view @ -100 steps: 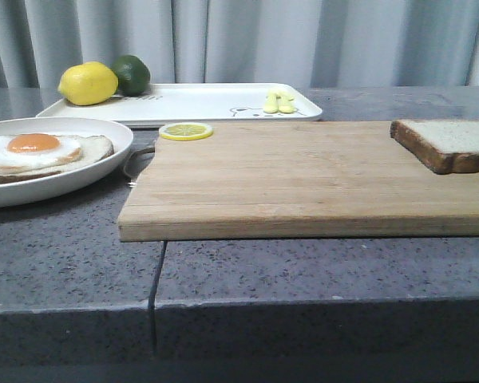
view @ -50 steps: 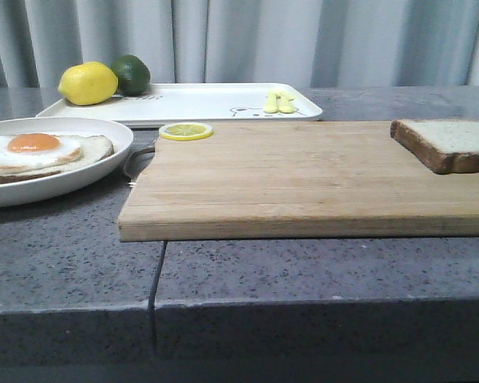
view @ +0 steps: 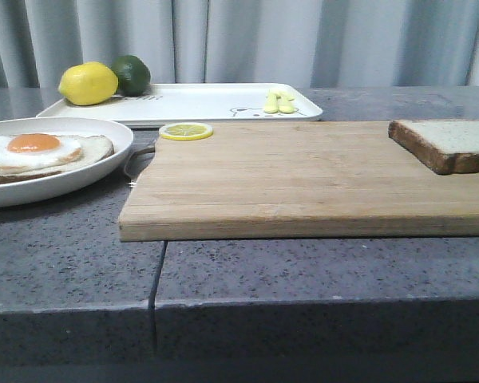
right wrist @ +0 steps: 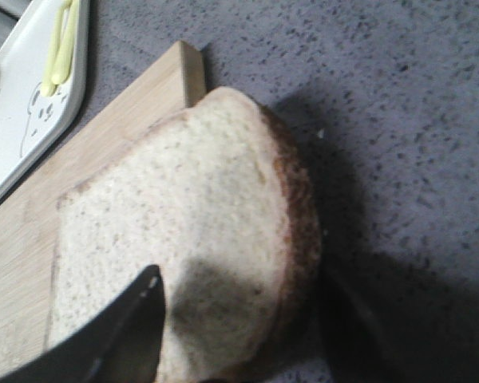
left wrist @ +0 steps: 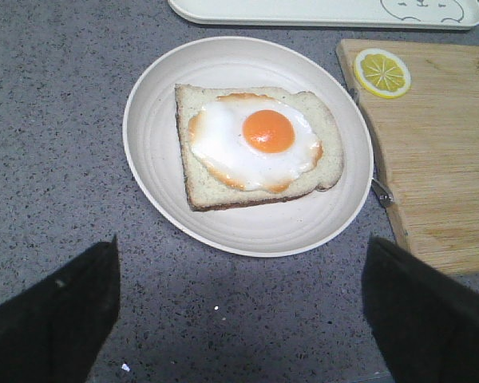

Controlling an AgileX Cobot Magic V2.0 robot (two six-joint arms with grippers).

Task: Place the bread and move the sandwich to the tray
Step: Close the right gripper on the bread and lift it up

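The bread point(view: 451, 144), a thick white slice with a dark crust, lies on the right end of the wooden board point(view: 303, 175) and overhangs its edge. In the right wrist view my right gripper point(right wrist: 241, 291) has one finger over the bread point(right wrist: 184, 215) and the other beside its crust, closing on it. The sandwich point(view: 40, 152), a slice topped with a fried egg, lies on a round white plate point(view: 104, 171). My left gripper point(left wrist: 241, 307) is open and empty above the counter, just short of the plate point(left wrist: 152, 128) and sandwich point(left wrist: 255, 144). The tray point(view: 199, 104) stands at the back. Neither gripper shows in the front view.
A lemon point(view: 88, 84) and a lime point(view: 132, 73) sit on the tray's left end, small yellow pieces point(view: 278, 102) on its right. A lemon slice point(view: 185, 131) lies on the board's far left corner. The counter's front edge is near.
The bread has shifted slightly left at the board's right end. Nothing else has moved.
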